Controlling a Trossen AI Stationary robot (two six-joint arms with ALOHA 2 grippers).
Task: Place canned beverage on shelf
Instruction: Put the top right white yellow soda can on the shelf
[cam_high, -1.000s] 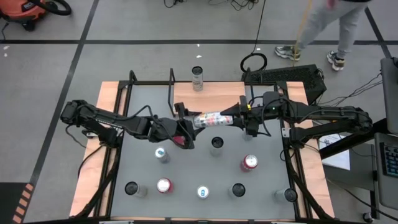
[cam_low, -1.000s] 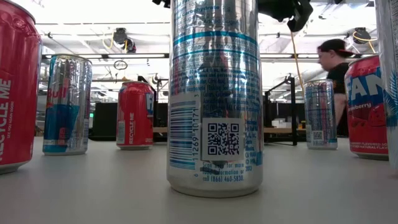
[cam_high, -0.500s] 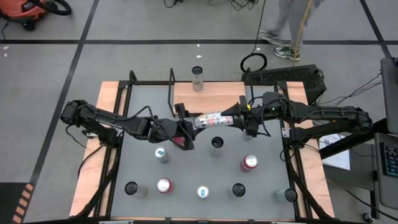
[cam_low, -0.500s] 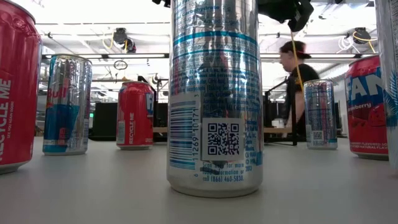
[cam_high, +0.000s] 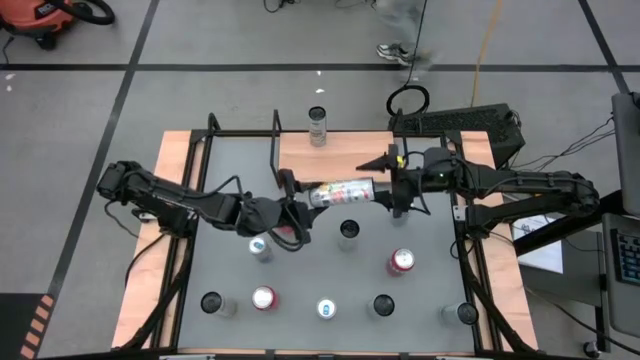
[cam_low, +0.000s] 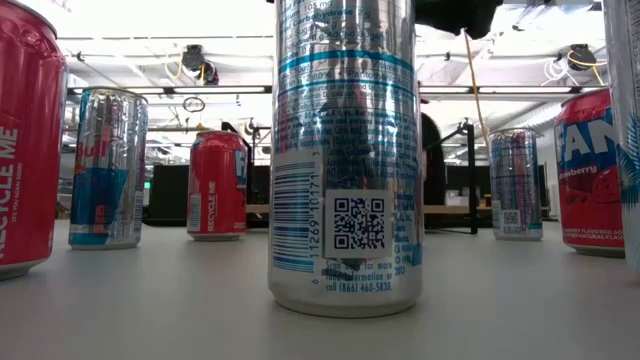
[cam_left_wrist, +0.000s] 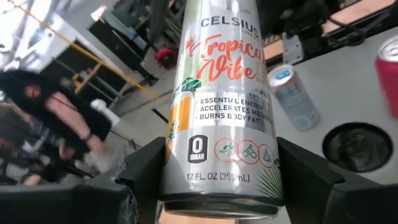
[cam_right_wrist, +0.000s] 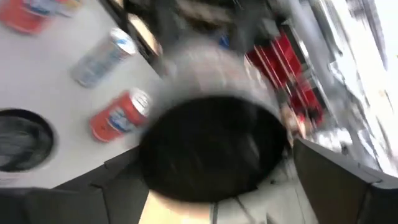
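While left tool (cam_high: 292, 212) clamps can (cam_high: 340, 190), right tool (cam_high: 385, 180) spread apart

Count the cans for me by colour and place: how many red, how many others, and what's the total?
Red cans on the tabletop: 3
Other cans on the tabletop: 7
Lone can on the shelf: 1
Celsius can held by the left gripper: 1
Total: 12

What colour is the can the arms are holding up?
Silver can, orange-red lettering, green leaves; clearest in the left wrist view.
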